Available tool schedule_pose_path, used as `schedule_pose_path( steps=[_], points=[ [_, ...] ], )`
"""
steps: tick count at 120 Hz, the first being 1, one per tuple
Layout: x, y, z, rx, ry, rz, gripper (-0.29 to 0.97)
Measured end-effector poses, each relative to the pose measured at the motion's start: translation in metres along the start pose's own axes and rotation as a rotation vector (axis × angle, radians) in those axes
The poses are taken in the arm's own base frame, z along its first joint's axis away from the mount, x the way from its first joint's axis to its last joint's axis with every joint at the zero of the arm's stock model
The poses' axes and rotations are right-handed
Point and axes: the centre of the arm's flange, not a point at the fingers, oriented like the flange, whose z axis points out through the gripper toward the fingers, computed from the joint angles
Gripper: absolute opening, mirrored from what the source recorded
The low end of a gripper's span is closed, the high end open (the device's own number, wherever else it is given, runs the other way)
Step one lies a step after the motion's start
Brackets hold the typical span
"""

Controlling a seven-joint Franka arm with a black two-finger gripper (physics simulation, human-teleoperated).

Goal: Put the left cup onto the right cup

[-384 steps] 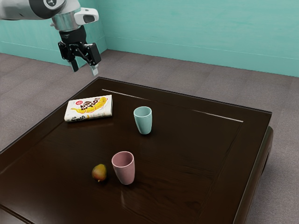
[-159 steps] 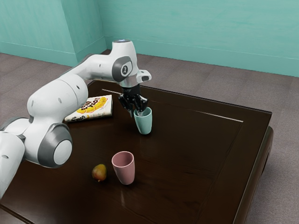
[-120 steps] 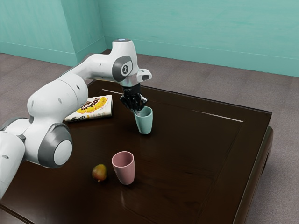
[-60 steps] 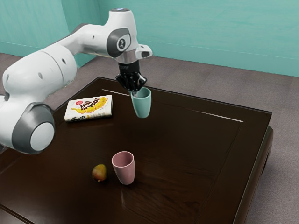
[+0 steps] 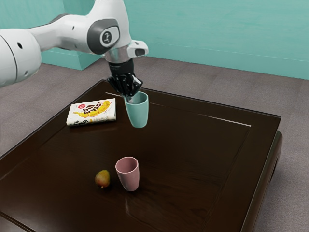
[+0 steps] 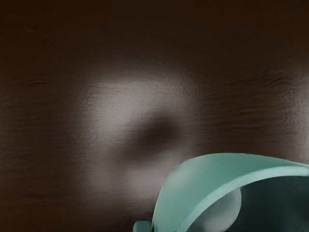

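My pincer is gripping the teal cup by its rim and holding it, mouth up, in the air above the dark tabletop, well apart from the pink cup that is standing just beside a pear.

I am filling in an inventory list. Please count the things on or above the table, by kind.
Cups: 2, the teal cup, off the table, and the pink cup
Fruit: 1, the pear
Books: 1, the yellow and white book
Total: 4
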Motion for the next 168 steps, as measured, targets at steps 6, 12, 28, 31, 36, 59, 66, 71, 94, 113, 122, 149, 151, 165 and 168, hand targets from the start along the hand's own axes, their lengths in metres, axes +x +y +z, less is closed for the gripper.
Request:
schedule_pose_path(
  steps=[6,12,28,31,36,59,66,71,94,113,122,149,151,165,168],
  points=[
    [-0.007,0.007,0.005,-0.004,-0.005,0.011,-0.11],
    [-0.015,0.011,0.009,-0.008,-0.008,0.017,-0.11],
    [-0.045,0.019,0.008,-0.022,-0.006,0.033,-0.11],
    [-0.052,0.020,0.009,-0.024,-0.006,0.035,-0.11],
    [-0.063,0.020,0.009,-0.028,-0.005,0.037,-0.11],
    [-0.089,0.010,0.022,-0.027,0.003,0.019,-0.11],
    [-0.088,0.007,0.023,-0.025,0.011,0.010,-0.11],
    [-0.087,0.004,0.026,-0.023,0.012,0.002,-0.11],
    [-0.096,-0.011,0.052,-0.021,-0.005,-0.033,-0.11],
    [-0.102,-0.012,0.054,-0.023,0.009,-0.041,-0.11],
    [-0.103,-0.002,0.055,-0.023,0.014,-0.025,-0.11],
    [-0.119,0.025,0.057,-0.023,0.018,0.012,-0.11],
    [-0.119,0.024,0.057,-0.023,0.019,0.010,-0.11],
    [-0.118,0.018,0.058,-0.023,0.021,-0.009,-0.11],
    [-0.118,0.016,0.059,-0.022,0.020,-0.014,-0.11]
  ],
)
